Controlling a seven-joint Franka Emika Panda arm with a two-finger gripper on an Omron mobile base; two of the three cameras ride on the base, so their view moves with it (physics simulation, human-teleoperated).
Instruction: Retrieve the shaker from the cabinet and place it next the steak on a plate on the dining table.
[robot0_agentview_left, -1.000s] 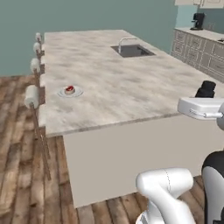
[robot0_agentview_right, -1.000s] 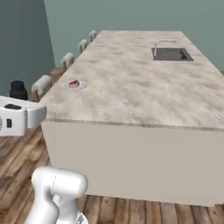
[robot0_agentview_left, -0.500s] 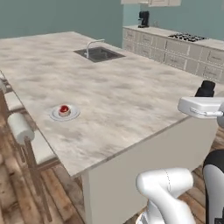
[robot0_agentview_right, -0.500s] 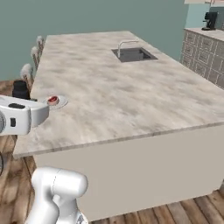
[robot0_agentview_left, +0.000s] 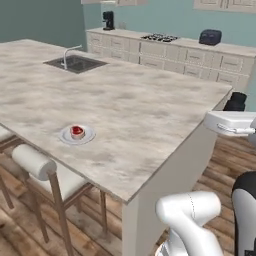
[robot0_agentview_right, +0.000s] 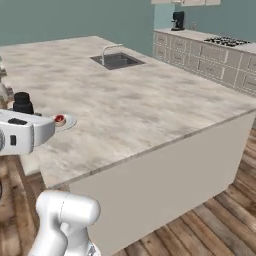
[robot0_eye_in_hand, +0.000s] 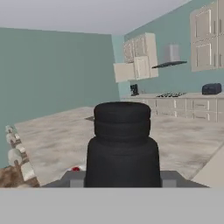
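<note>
Hand view: the shaker (robot0_eye_in_hand: 122, 146) stands upright directly in front of the camera, a black cylinder with a ribbed, narrower top, and I read the fingers as closed on its sides, carrying it. In the left base view the shaker (robot0_agentview_left: 235, 101) shows above the white hand, off the near corner of the worktop (robot0_agentview_left: 150, 110) and not yet over it. In the right base view the shaker (robot0_agentview_right: 22, 103) rides at the left edge, above the hand, with the plate (robot0_agentview_right: 66, 121) just beyond it.

The plate (robot0_agentview_left: 76, 135) lies near the stool-side edge of the worktop, and the steak (robot0_agentview_left: 77, 131) sits at its centre as a small red chunk. In the hand view a red speck, probably the steak (robot0_eye_in_hand: 76, 169), shows low and left of the shaker.

I judge the step in hand to be the carry: retrieval is done and placement is not yet begun. The next move calls for bringing the hand across the stone top toward the plate, lowering the shaker onto the bare worktop beside the steak's plate without touching the meat, keeping it upright, then parting the fingers.
</note>
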